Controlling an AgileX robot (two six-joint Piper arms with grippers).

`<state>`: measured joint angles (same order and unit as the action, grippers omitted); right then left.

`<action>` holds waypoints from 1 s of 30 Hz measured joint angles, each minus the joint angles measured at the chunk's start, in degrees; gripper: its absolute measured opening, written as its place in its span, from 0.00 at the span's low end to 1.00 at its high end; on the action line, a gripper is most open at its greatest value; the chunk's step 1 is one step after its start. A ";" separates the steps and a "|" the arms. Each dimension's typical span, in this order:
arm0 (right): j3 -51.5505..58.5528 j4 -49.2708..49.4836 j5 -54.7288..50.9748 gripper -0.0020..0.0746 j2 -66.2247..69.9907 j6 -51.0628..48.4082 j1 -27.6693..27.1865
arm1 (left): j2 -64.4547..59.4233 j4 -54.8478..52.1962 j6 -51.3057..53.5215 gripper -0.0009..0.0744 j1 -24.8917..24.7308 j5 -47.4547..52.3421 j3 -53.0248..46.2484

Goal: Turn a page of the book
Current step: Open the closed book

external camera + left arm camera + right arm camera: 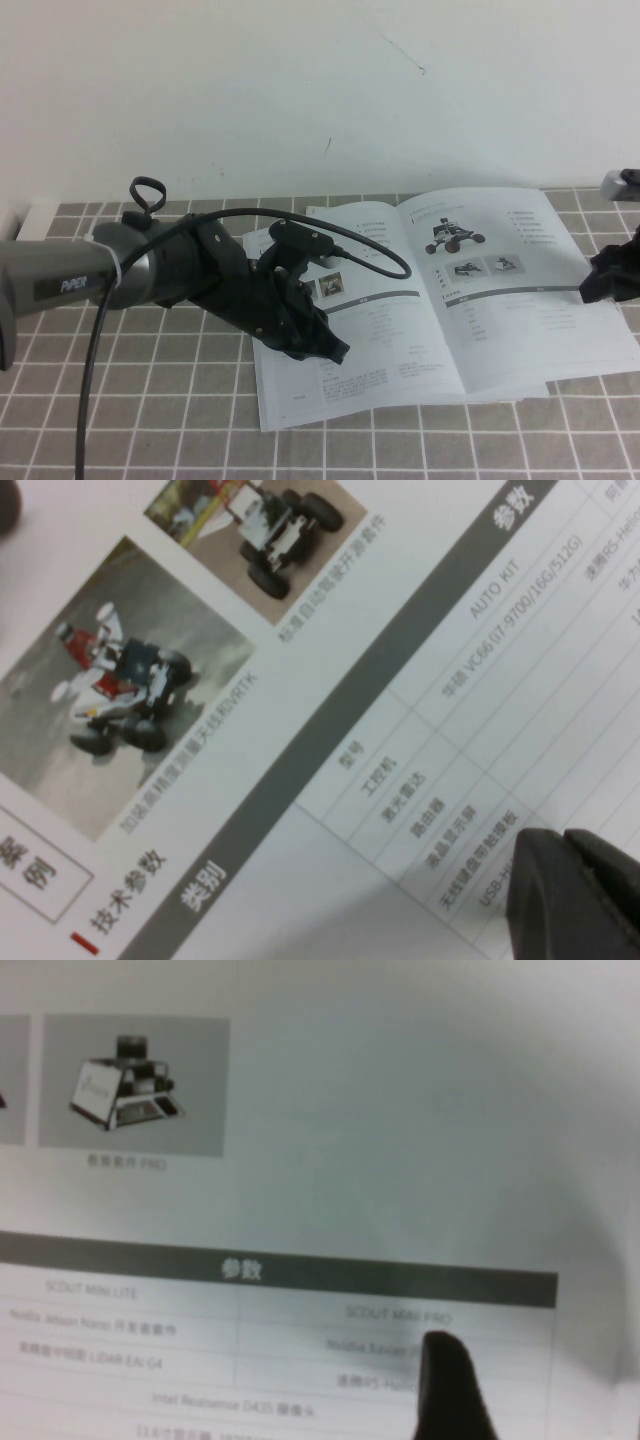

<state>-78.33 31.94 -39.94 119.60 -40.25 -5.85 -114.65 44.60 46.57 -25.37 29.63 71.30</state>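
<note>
Glossy white, the book (440, 300) lies open on the tiled worktop (150, 400), right of centre. Its right-hand sheet, the page (510, 280), shows a dark rover above two small photos and a table. Over the left-hand sheet, the left pincer (325, 345) presses down with its tips clenched together. At the page's right edge sits the right pincer (600, 285); I cannot tell its grip.
</note>
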 joint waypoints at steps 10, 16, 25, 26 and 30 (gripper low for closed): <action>-0.13 1.22 -0.81 0.54 1.26 -0.04 0.00 | 0.00 0.00 0.00 0.01 0.00 0.09 0.00; -0.13 7.94 -1.67 0.54 1.50 -5.16 0.00 | 0.00 0.00 0.00 0.01 0.00 0.09 0.00; -0.13 17.97 -4.72 0.54 1.88 -12.00 0.00 | 0.00 0.00 0.00 0.01 0.00 0.09 0.00; -0.13 18.47 -4.89 0.54 1.88 -12.44 0.00 | 0.00 0.00 0.00 0.01 0.00 0.09 0.00; -0.13 19.09 -5.14 0.54 1.99 -13.09 0.00 | 0.00 0.00 0.00 0.01 0.00 0.09 0.00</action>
<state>-78.46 51.03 -45.08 121.59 -53.35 -5.85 -114.65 44.60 46.57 -25.37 29.72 71.30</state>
